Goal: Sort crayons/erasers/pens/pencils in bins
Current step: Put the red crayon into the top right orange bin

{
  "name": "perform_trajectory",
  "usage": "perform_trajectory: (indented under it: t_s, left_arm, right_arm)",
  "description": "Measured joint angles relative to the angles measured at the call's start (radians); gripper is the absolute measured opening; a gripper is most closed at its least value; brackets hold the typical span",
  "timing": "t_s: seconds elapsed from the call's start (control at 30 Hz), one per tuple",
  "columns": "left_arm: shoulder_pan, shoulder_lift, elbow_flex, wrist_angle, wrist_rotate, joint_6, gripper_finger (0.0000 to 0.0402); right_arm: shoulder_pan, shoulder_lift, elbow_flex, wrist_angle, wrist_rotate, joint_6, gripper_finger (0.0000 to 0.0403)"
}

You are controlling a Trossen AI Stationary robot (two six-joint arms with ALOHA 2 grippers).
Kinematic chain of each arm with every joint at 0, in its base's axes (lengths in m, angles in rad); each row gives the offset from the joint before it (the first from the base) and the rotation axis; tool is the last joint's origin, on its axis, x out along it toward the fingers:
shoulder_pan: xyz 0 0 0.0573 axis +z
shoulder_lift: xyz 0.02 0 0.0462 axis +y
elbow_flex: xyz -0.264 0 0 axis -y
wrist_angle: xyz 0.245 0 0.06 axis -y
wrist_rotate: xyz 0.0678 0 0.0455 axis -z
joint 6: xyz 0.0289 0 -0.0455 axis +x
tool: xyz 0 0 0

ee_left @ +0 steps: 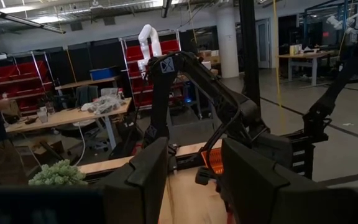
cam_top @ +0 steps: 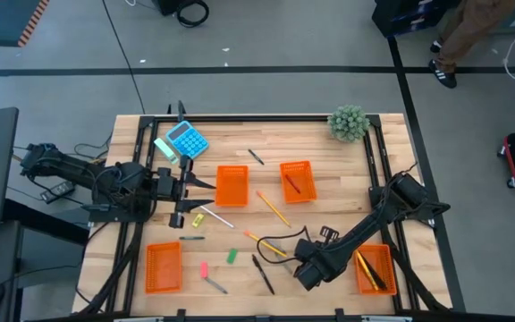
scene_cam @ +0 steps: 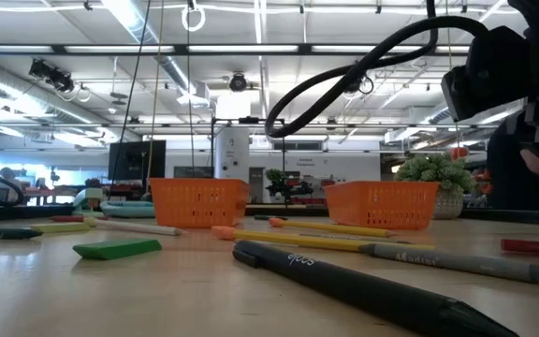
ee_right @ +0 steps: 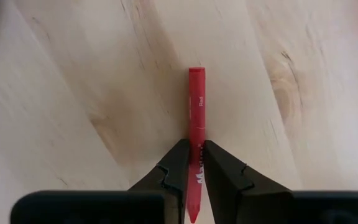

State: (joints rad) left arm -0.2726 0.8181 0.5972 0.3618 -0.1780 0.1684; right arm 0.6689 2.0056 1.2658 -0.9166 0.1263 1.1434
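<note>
One red wax crayon (ee_right: 196, 130) lies between the two dark fingers of the right gripper (ee_right: 195, 167), low over the pale wooden table (cam_top: 347, 179); the jaws are still slightly open around its lower half and the rest sticks out ahead of them. In the high view that right gripper (cam_top: 308, 268) sits just beside the orange slotted plastic bin at the table's near right corner (cam_top: 375, 269), which already holds a few long sticks, one yellow.

Out from that corner bin, loose stationery is scattered towards the table's middle: a black pen (cam_top: 263, 274), a yellow pencil (cam_top: 267, 246), a small green eraser block (cam_top: 232, 256), a pink eraser (cam_top: 203, 268) and a longer yellow-orange pencil (cam_top: 274, 208). Two further orange bins lie well beyond the corner bin, one with a dark stick in it (cam_top: 297, 181), the other apparently empty (cam_top: 232, 185). A fourth bin (cam_top: 163, 266) lies at the near left and looks empty.

The left gripper (cam_top: 206, 184) hovers next to the apparently empty far bin, its fingers (ee_left: 142, 180) spread and holding nothing.

By my reading the sort is early: a few sticks are binned, the crayon is about to be grasped, and most items are left.
</note>
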Motion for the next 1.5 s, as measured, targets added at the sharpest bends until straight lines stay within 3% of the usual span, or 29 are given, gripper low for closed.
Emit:
perform_trajectory:
  t_s: [0.4,1.07,1.5]
  left_arm:
    - [0.000,0.000,0.000,-0.001,0.000,-0.004,0.0162]
    - [0.000,0.000,0.000,-0.001,0.000,-0.009,0.0162]
    - [0.000,0.000,0.000,-0.001,0.000,-0.009,0.0162]
  right_arm:
    - [0.003,-0.001,-0.007,0.074,0.015,-0.048,0.0055]
    - [0.028,0.002,0.006,0.148,0.021,0.008,0.0055]
    - [0.028,-0.047,0.003,0.165,0.010,-0.022,0.0031]
